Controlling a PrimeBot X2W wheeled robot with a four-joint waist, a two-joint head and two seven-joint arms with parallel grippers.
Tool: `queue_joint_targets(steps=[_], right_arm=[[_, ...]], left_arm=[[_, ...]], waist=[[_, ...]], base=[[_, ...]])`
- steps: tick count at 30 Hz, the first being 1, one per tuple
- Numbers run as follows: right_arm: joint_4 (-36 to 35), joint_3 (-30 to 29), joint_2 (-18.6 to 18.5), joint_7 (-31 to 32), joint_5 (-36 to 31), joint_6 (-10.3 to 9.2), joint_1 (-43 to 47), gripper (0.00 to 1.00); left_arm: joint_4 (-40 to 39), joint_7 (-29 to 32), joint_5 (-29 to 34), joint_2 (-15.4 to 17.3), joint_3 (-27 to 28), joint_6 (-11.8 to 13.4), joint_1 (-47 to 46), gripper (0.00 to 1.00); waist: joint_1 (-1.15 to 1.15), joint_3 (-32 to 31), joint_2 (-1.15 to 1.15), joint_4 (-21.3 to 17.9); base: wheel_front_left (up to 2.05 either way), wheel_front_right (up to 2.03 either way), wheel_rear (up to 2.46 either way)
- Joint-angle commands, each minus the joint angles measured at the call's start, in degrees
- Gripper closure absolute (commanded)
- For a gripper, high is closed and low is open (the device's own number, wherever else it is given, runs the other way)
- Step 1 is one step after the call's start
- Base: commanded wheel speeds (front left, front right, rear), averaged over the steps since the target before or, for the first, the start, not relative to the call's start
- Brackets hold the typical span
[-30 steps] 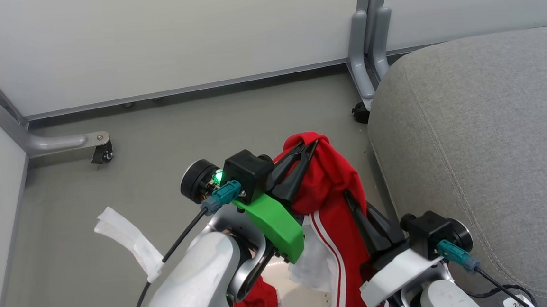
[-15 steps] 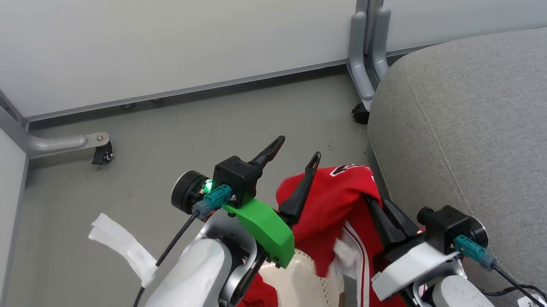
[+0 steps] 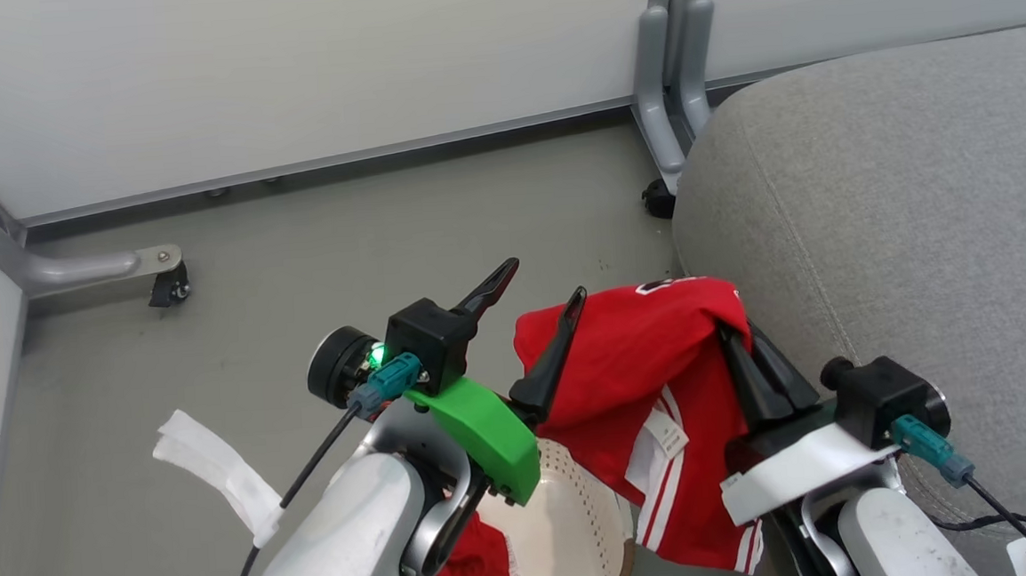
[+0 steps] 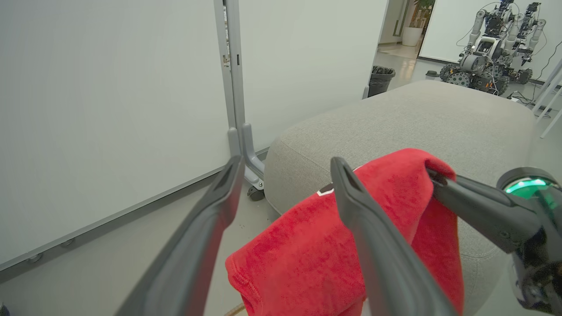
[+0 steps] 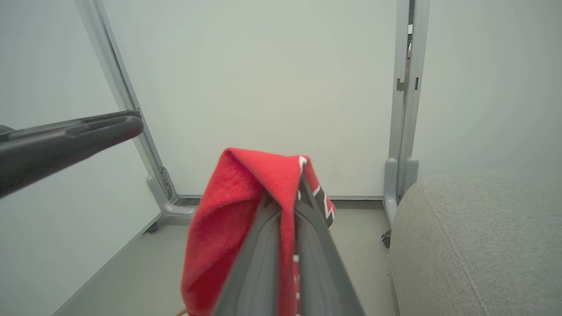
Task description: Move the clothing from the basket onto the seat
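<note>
Head view: bright red soft sports jersey with white stripes [image 3: 651, 360] hangs long axis vertical, hem down, over the rim of the off-white perforated plastic basket with a brown rim [image 3: 580, 506], just beside the light grey fabric seat cushion [image 3: 900, 211].
The right gripper [image 3: 734, 339] is clamped on its top fold.
The left gripper [image 3: 545, 280] is spread wide, empty.
Basket cut off at the bottom edge; the second red garment [image 3: 463, 567] inside is mostly hidden.

Left wrist view: black-and-white emblem only partly visible.

Right wrist view: fingertips buried in cloth.
</note>
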Motion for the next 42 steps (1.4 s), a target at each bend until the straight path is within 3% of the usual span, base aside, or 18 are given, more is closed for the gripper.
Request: queue_joint_targets(steps=[1, 14, 22, 30, 42], right_arm=[[-1.09, -0.69, -0.09, -0.18, -0.43, 0.0, -0.65, 1.0], [-11.83, -9.87, -0.04, -0.18, -1.07, 0.0, -2.07, 1.0], [-17.3, -15.42, -0.01, -0.18, -0.53, 0.0, -3.34, 1.0], [-18.88, -22.36, -1.01, -0.18, 3.2, 0.0, -11.97, 1.0], [-11.58, -34.34, -11.21, -0.18, 4.45, 0.0, -33.33, 1.0]], left_arm=[[-0.38, -0.31, 0.32, 0.35, 0.03, -0.01, 0.0, 0.0], [-1.94, -1.08, 1.55, 1.88, -1.0, -0.94, -2.78, 0.0], [-3.53, 0.09, 2.32, 2.42, -2.72, -1.73, -4.93, 0.0], [-8.38, 2.08, 3.84, 3.49, -4.73, -2.83, -9.23, 0.0], [-17.25, 6.1, 5.65, 6.11, -7.28, -3.97, -17.13, 0.0]], waist=[[0.0, 1.31, 0.0, -1.98], [0.0, 8.26, 0.0, -14.23], [0.0, 13.4, 0.0, -18.5], [0.0, 23.07, 0.0, -16.83], [0.0, 37.78, 0.0, -13.65]], base=[[0.0, 0.0, 0.0], [0.0, 0.0, 0.0], [0.0, 0.0, 0.0], [0.0, 0.0, 0.0], [0.0, 0.0, 0.0]])
